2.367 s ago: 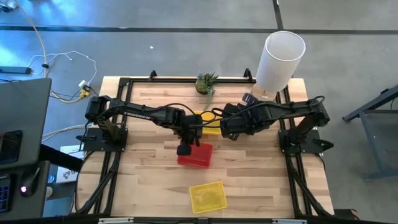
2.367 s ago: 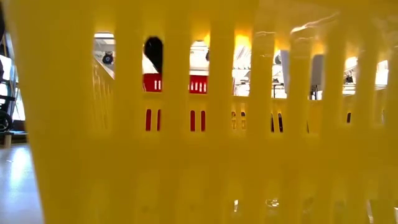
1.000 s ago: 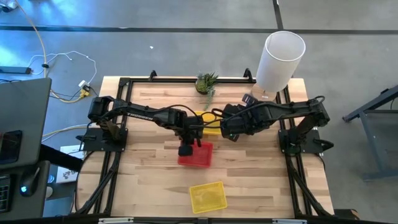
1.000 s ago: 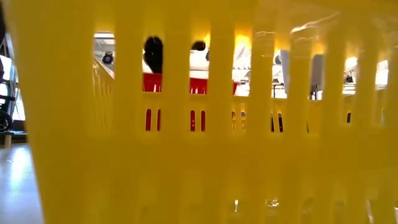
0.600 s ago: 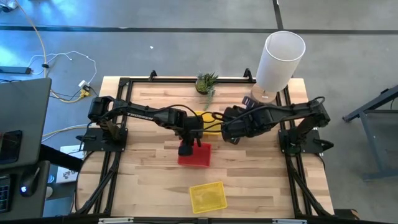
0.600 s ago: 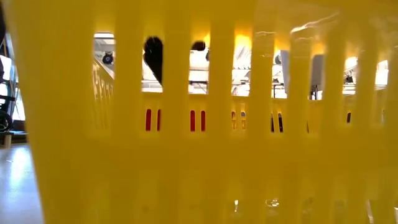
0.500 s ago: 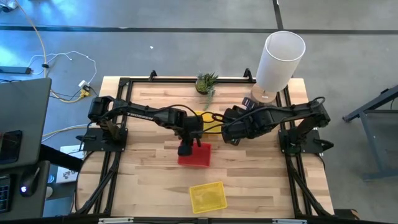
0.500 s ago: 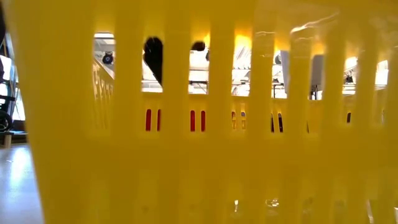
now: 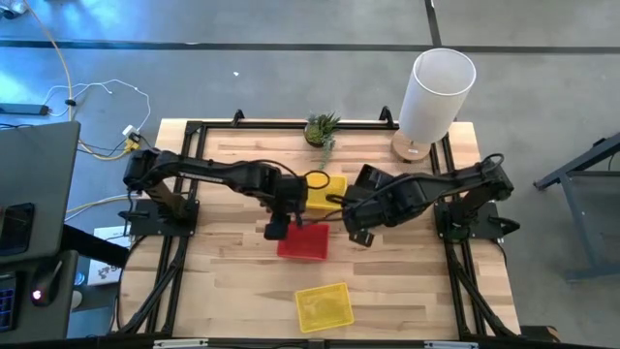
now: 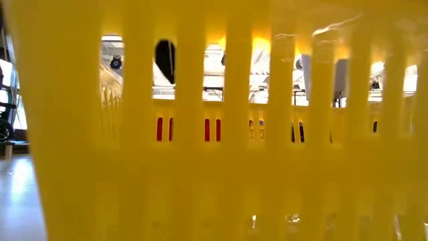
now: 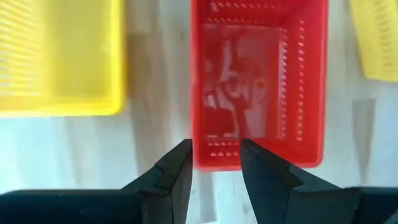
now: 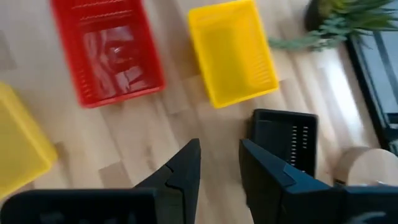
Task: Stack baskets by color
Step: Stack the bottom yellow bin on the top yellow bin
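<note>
Sitting mid-table: red basket point(image 9: 303, 242), not stacked. Still lying apart: yellow baskets point(image 9: 324, 192), one near the front edge. Hovering above the red one, open and empty: left gripper point(image 11: 216, 163). Waiting nearby, parted, empty: right gripper point(image 12: 219, 163).

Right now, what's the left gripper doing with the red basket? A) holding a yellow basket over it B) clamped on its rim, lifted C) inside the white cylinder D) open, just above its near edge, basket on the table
D: the left gripper is open above the near rim of the red basket, which sits flat on the table.
</note>
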Controlling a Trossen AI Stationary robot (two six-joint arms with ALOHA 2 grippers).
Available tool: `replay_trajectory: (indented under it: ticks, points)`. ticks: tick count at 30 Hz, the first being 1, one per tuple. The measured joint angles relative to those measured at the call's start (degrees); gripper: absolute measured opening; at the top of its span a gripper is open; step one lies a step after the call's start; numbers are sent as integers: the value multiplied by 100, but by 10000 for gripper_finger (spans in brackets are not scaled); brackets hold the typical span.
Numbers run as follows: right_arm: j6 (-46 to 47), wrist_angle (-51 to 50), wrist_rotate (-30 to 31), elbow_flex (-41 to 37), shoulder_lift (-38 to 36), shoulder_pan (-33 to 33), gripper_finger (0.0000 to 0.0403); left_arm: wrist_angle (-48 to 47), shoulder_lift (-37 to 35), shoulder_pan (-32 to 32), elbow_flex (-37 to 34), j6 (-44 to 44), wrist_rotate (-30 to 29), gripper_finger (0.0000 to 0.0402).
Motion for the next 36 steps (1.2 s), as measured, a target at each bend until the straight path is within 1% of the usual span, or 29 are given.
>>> replay_trajectory:
  ticks: [4, 11, 17, 19, 24, 27, 31, 34, 36]
  points:
    - [-22, 104, -196, 0, 132, 171, 96, -292, -347, -124, 2, -67, -366, 121]
    - [12, 313, -944, 0, 429, 448, 96, -861, -1028, -297, 0, -418, -484, 121]
    - [8, 458, -1638, 0, 693, 670, 96, -999, -1635, -452, 9, -782, -1097, 121]
    - [-26, 541, -1672, 0, 800, 724, 96, -1199, -1834, -496, -4, -930, -1251, 121]
    - [-390, 721, -1949, -2, 1103, 828, 96, -1170, -2248, -711, -114, -1217, -1625, 121]
    - [-722, 1040, -1954, -7, 1272, 901, 100, -1144, -2483, -823, -379, -1418, -1678, 121]
    - [-1071, 1636, -2047, -7, 1388, 971, 118, -1135, -2721, -929, -754, -1645, -1693, 121]
    - [-1175, 1921, -2192, -7, 1453, 971, 133, -1072, -2806, -964, -958, -1770, -1734, 121]
    - [-1202, 2039, -2174, -7, 1498, 969, 141, -1119, -2859, -964, -1088, -1811, -1733, 121]
